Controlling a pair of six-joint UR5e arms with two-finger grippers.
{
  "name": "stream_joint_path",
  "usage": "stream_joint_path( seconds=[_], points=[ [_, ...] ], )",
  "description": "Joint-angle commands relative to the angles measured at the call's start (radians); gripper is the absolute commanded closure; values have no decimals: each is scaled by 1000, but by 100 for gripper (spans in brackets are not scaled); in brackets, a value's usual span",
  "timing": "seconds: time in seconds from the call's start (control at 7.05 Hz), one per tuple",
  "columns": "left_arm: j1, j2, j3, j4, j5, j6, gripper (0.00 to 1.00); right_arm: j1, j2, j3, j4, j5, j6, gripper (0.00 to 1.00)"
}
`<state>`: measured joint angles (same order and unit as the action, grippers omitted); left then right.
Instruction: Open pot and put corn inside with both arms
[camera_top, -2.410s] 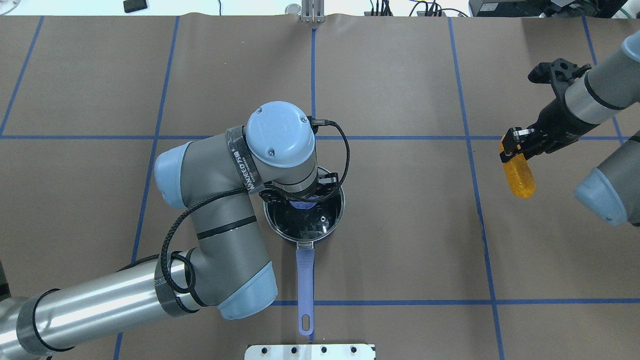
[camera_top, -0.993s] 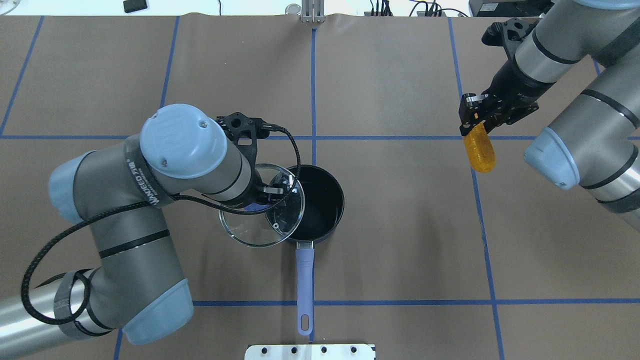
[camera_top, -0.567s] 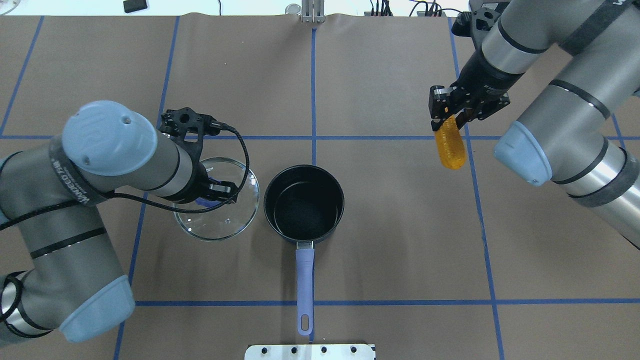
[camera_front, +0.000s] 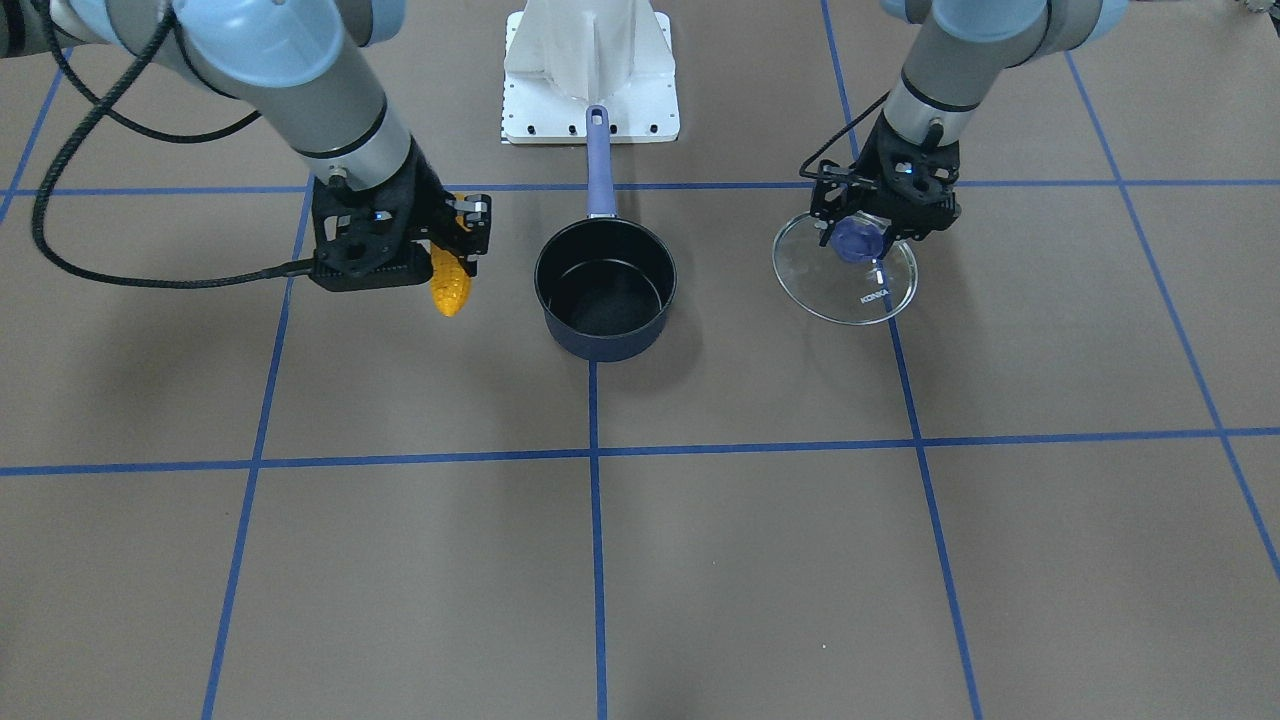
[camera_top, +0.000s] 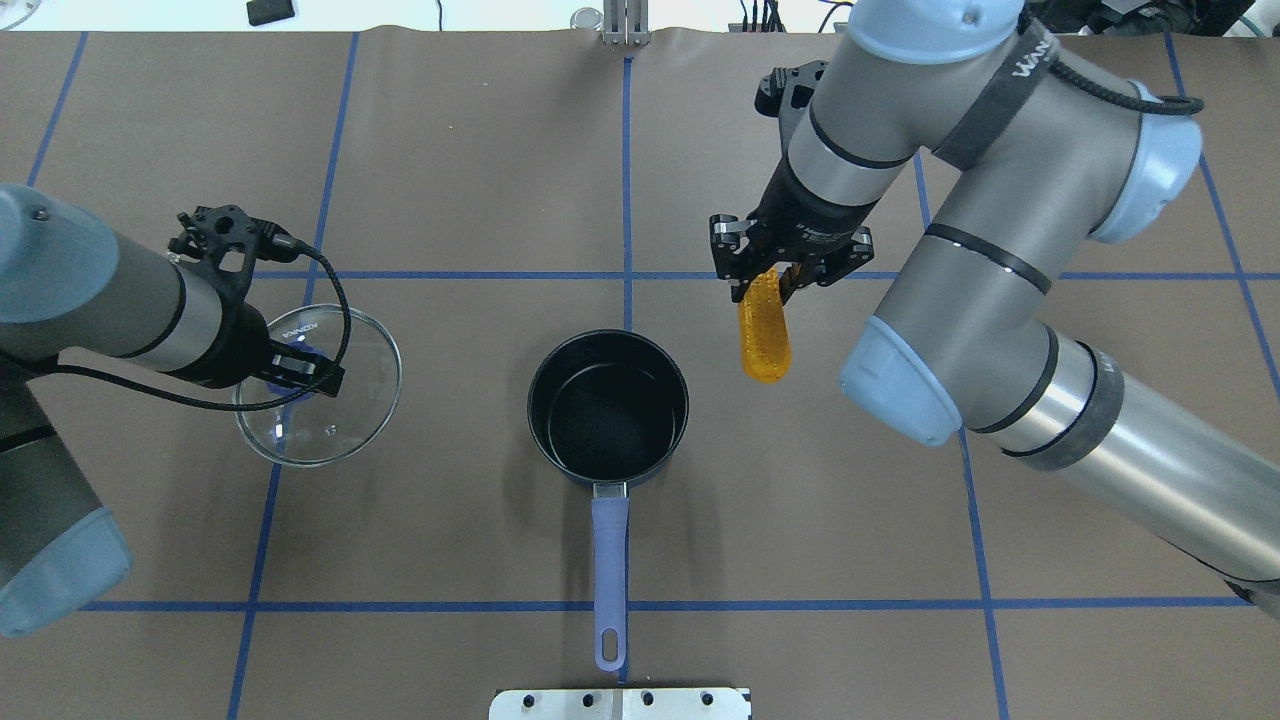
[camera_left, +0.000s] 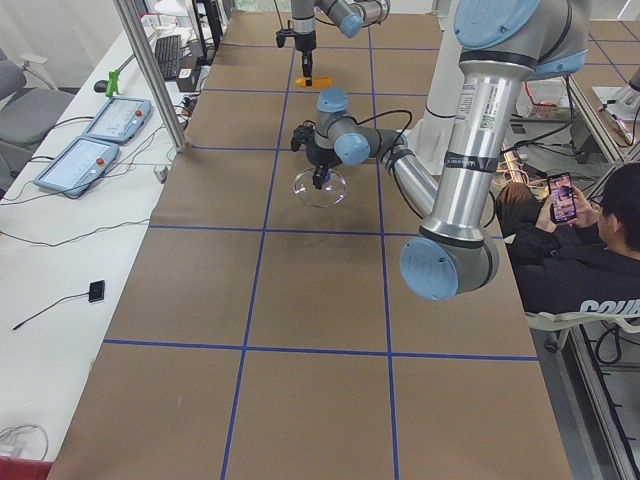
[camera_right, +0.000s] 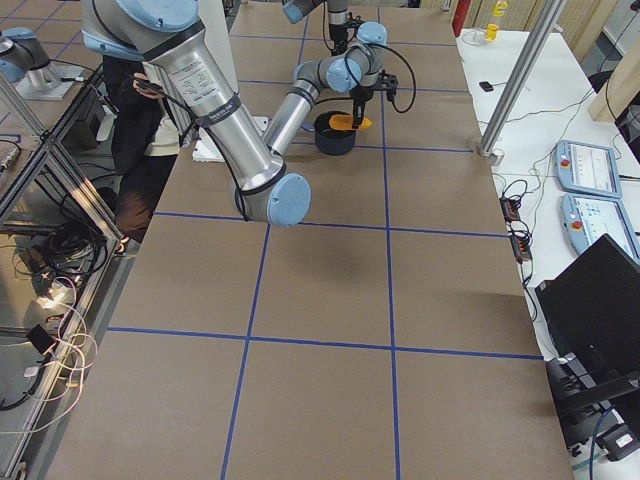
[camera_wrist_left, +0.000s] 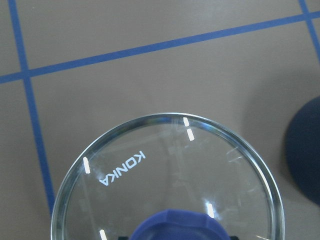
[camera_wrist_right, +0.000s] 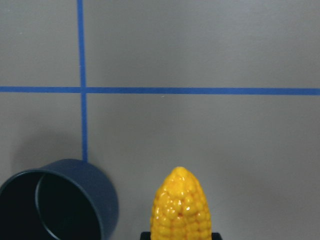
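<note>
Right end effector (camera_top: 775, 277) clamps the corn (camera_top: 764, 338) beside the open pot (camera_top: 608, 412); left end effector (camera_top: 300, 366) grips the glass lid (camera_top: 335, 432) by its knob (camera_front: 853, 240).

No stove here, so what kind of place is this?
Probably a robot lab, not a kitchen: the left arm and right arm reach over a table marked with blue tape lines, and teach pendants lie on a side bench.
</note>
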<state>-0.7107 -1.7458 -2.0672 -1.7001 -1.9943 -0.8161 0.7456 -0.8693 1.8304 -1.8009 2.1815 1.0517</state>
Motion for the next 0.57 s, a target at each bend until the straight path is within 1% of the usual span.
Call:
stream_joint_path(
  seconds=[0.0, 0.14, 0.28, 0.43],
  points=[
    [-76, 96, 7, -38, -53, 125, 44, -95, 100, -89, 8, -86, 81, 71],
    [-98, 120, 39, -93, -69, 146, 44, -113, 169, -167, 11, -95, 85, 71],
    [-110, 167, 83, -213, -84, 153, 44, -136, 199, -207, 14, -107, 102, 71],
    [-130, 202, 132, -311, -127, 156, 44, -144, 199, -236, 65, -120, 105, 71]
  ],
)
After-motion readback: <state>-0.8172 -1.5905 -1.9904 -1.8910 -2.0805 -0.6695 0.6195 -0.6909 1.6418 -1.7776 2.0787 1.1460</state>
